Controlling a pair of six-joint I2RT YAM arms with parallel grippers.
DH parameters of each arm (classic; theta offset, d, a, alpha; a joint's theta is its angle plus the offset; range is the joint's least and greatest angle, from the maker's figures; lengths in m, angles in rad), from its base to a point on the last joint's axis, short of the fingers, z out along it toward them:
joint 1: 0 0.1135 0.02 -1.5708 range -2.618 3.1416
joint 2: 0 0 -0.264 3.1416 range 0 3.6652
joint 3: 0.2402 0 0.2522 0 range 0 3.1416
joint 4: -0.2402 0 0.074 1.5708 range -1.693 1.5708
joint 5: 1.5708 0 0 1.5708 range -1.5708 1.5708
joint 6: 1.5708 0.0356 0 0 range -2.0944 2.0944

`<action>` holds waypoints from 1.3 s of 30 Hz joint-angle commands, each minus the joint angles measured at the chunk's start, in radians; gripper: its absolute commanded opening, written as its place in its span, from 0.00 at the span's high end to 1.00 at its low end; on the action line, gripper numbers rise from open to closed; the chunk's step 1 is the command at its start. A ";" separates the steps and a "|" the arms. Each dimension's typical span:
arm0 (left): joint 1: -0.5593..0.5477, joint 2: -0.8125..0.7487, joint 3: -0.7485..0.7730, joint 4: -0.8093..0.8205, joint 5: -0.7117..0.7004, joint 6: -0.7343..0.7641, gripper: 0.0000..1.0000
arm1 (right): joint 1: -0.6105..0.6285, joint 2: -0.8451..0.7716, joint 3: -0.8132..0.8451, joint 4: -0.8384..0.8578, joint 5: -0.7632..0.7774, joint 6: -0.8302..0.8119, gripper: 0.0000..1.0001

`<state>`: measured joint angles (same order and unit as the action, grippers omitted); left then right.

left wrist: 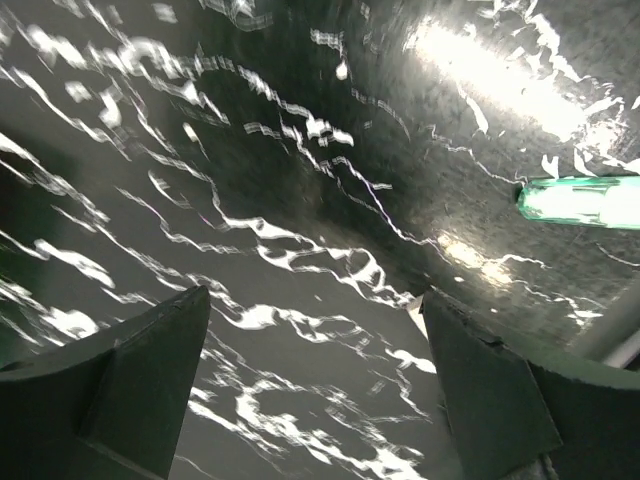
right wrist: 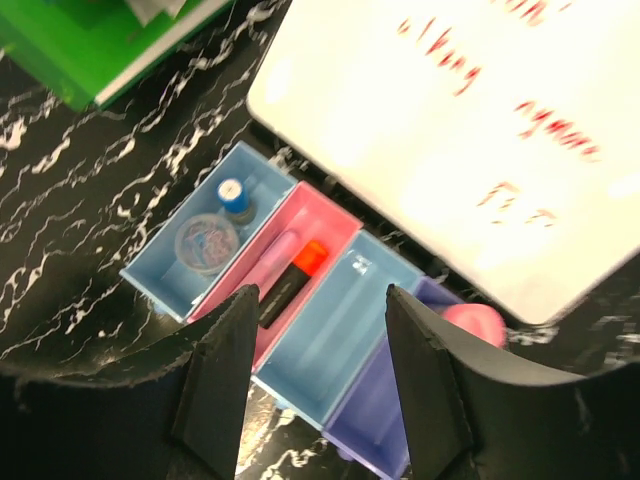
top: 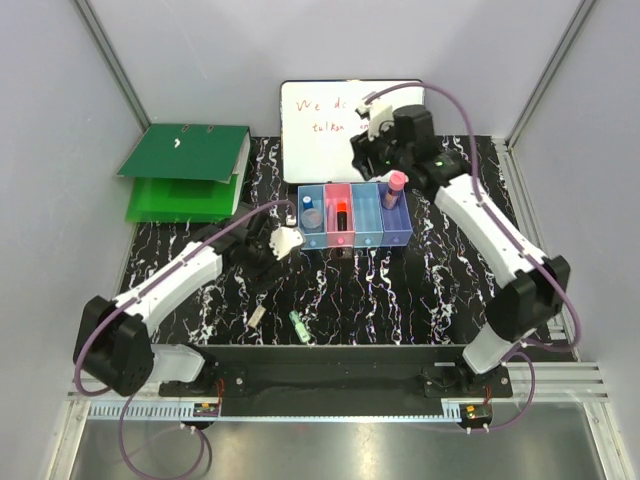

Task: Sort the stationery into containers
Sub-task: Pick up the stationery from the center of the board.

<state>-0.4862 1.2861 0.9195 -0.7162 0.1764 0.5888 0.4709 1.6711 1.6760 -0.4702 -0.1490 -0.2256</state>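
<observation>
Four joined bins (top: 367,240) stand mid-table. The left blue bin (right wrist: 155,283) holds a blue-capped clear bottle (right wrist: 234,193). The pink bin (right wrist: 335,218) holds an orange-red marker (right wrist: 309,257) and a lilac stick (right wrist: 268,264). The second blue bin (right wrist: 335,340) looks empty. A pink-capped tube (top: 396,184) stands in the purple bin (right wrist: 375,425). A green clip piece (top: 298,325) and a small grey-white block (top: 256,315) lie on the table near the front. My left gripper (top: 285,241) is open and empty, low over the table (left wrist: 315,380). My right gripper (top: 362,152) is open and empty above the bins (right wrist: 320,370).
A white whiteboard (top: 340,110) with red writing lies behind the bins. A green ring binder (top: 185,170) sits at the back left. A round clear tub of clips (right wrist: 206,242) is in the left blue bin. The green piece shows at the right of the left wrist view (left wrist: 590,200).
</observation>
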 commanded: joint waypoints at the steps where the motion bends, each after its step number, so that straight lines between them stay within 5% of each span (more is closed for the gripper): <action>1: -0.009 0.031 0.045 -0.095 -0.060 -0.199 0.08 | -0.034 -0.092 0.056 -0.033 0.071 -0.049 0.38; 10: -0.020 0.125 0.065 -0.144 -0.118 -0.317 0.07 | -0.054 -0.172 0.028 -0.033 0.106 -0.067 0.37; 16: -0.011 0.125 -0.026 -0.105 -0.221 -0.127 0.12 | -0.055 -0.192 0.004 -0.027 0.115 -0.073 0.37; 30: -0.028 0.070 -0.131 -0.236 0.063 -0.027 0.14 | -0.055 -0.200 -0.030 -0.001 0.140 -0.107 0.37; 39: -0.084 0.157 -0.120 -0.177 0.084 -0.086 0.14 | -0.055 -0.208 -0.033 0.004 0.135 -0.100 0.37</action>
<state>-0.5503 1.4170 0.7784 -0.9295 0.2146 0.5217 0.4179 1.5089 1.6436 -0.5121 -0.0341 -0.3183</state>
